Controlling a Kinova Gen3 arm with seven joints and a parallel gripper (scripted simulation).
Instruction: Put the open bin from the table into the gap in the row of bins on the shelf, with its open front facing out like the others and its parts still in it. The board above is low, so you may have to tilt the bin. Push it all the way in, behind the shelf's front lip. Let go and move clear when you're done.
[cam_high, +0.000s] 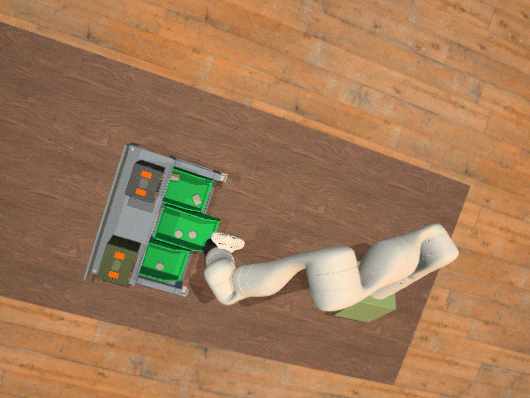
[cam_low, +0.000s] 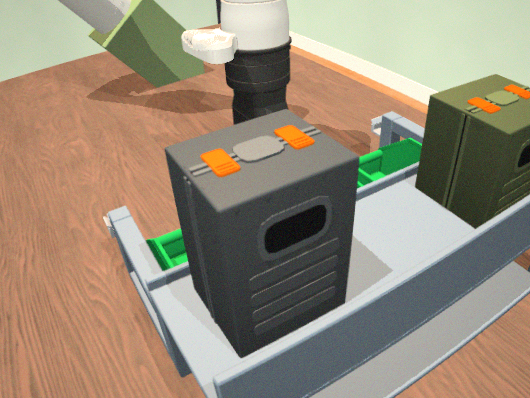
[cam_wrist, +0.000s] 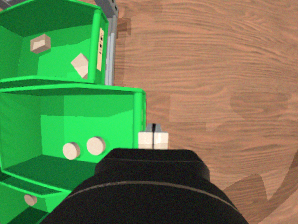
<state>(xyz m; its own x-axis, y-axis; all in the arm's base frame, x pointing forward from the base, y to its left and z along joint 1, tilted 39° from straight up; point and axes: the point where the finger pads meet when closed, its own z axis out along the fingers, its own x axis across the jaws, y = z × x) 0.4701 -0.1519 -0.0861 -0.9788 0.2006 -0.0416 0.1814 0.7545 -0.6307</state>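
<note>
The middle green bin (cam_high: 186, 226) (cam_wrist: 67, 112) sits in the gap between two other green bins (cam_high: 189, 189) (cam_high: 162, 261) on the grey shelf (cam_high: 117, 210) (cam_low: 400, 225). Its open front sticks out a little past its neighbours. Two round parts (cam_high: 178, 234) (cam_wrist: 95, 145) lie inside it. My gripper (cam_high: 208, 245) (cam_wrist: 153, 132) is shut and empty, with its fingertips at the middle of the bin's front edge. In the exterior view the fingers are hidden behind the grey box; only the wrist (cam_low: 257, 95) shows.
A dark grey box (cam_high: 144, 182) (cam_low: 265, 225) and an olive box (cam_high: 116, 261) (cam_low: 480, 145) stand on the shelf's top board. The arm's green base block (cam_high: 367, 307) (cam_low: 145, 45) stands at the table's right.
</note>
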